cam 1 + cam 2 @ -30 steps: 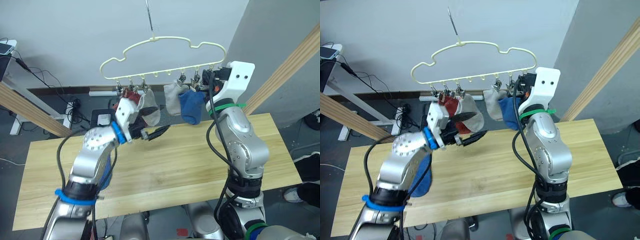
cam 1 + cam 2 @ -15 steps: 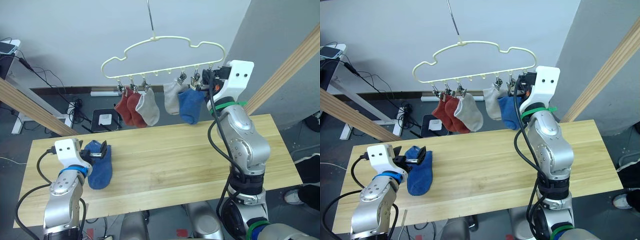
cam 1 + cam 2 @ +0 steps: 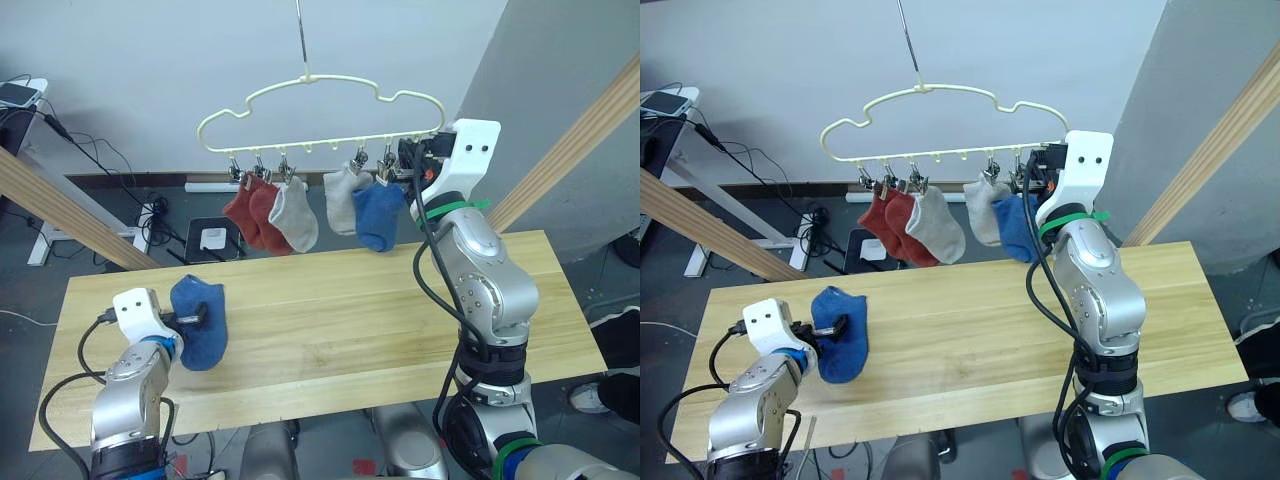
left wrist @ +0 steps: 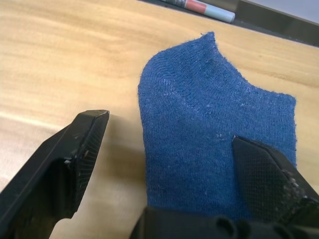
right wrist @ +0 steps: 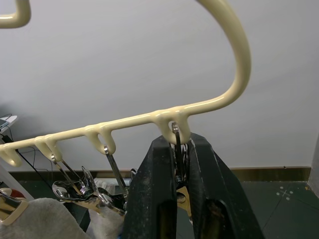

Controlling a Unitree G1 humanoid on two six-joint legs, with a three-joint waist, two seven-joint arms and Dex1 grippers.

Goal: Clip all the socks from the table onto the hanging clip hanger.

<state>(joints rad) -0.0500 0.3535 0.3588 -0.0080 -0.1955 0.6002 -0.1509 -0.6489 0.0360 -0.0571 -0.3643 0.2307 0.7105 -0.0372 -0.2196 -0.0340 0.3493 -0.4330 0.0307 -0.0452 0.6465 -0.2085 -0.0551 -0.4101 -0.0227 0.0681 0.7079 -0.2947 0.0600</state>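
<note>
Lower left of frame: left gripper spread over knit blue sock on plank table; right gripper pinching metal clip on wavy yellow hanger

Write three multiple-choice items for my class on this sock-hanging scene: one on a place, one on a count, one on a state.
1. Where is the last blue sock?
A. on the table
B. on the floor
C. on the clip hanger

2. How many socks hang from the hanger?
A. three
B. five
C. six

3. How is the left gripper?
A. shut
B. open around the sock
C. raised at the hanger

Key: 1 A, it lies flat on the planks. 2 B, two red, two grey, one blue hang. 3 B, its fingers straddle the sock.
</note>
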